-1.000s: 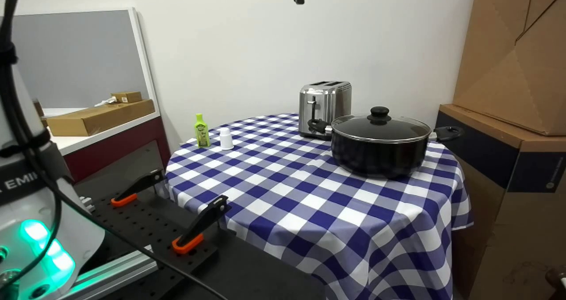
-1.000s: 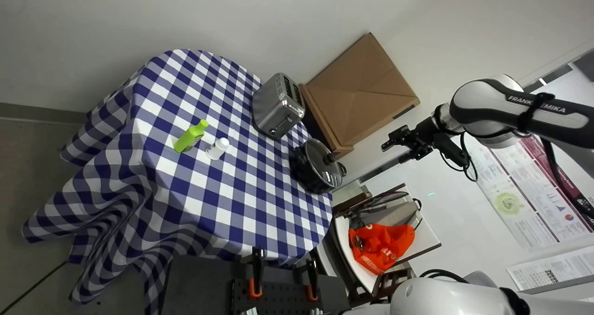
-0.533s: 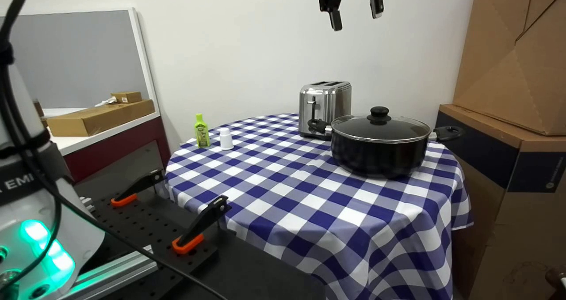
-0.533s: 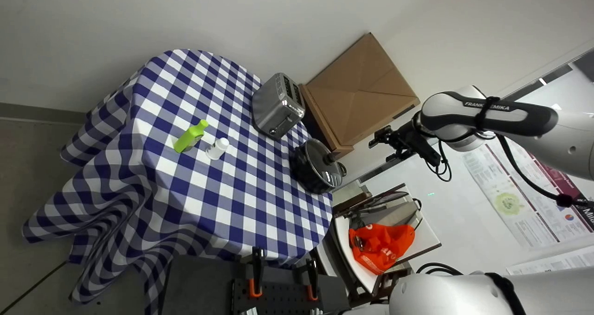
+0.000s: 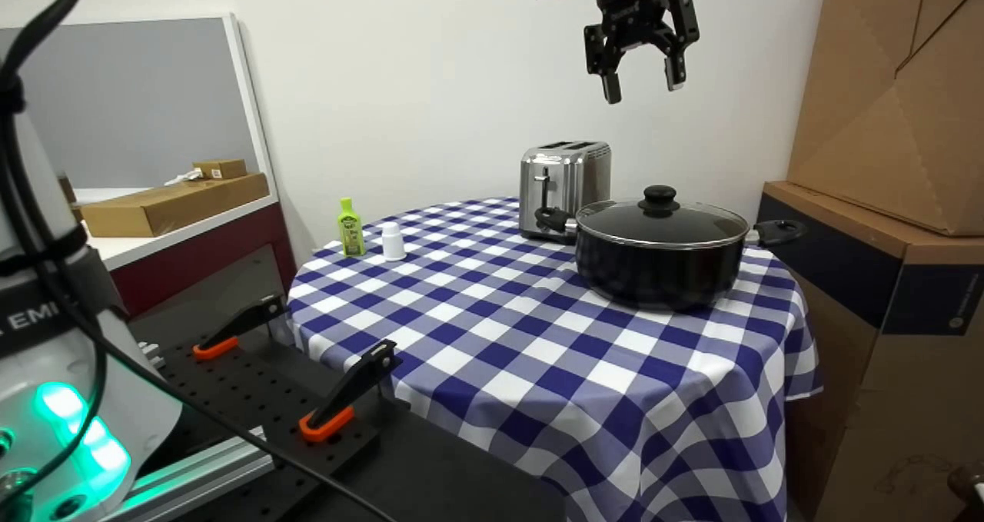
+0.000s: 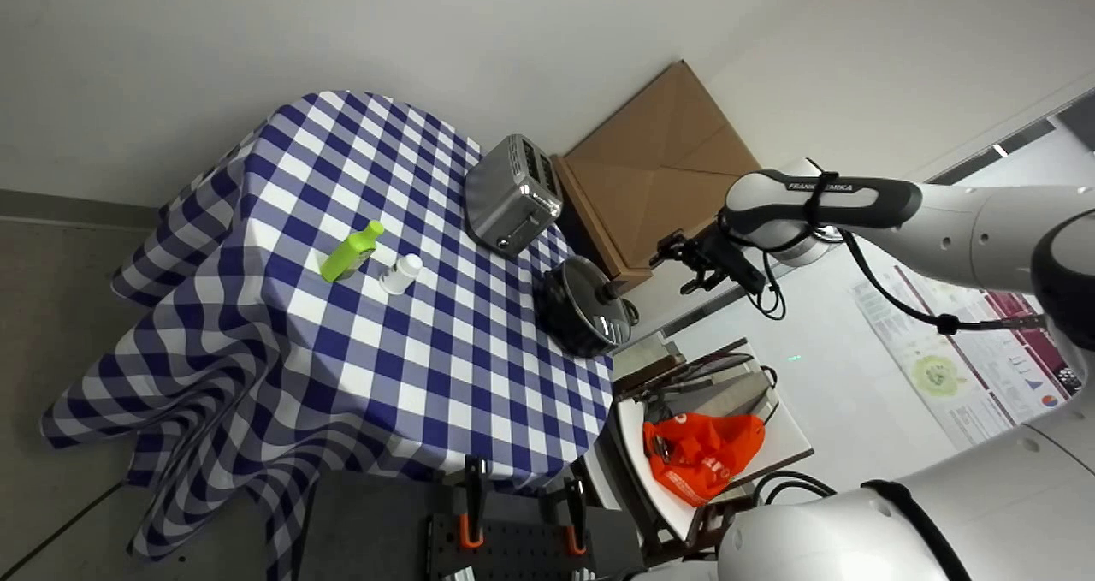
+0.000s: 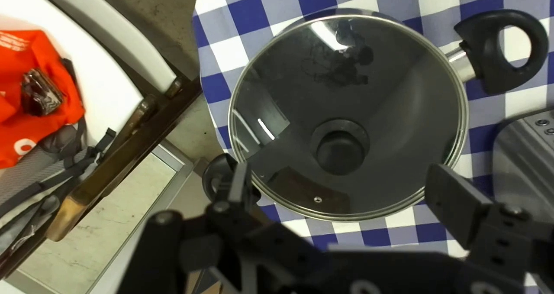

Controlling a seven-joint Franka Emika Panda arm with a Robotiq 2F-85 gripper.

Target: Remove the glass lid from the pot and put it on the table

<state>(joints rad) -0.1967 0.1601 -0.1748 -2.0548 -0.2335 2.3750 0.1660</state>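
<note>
Your gripper (image 5: 644, 92) hangs spread and empty, well above the lid (image 7: 348, 101), which sits on the pot (image 5: 659, 277). Centre over the knob (image 7: 340, 153), drop straight down, pinch snugly, then lift level.

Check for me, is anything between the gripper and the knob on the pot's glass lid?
Nothing visible stands between the open gripper and the lid knob: the wrist view shows the knob uncovered, and the toaster stands beside the pot, apparently outside that path.
</note>
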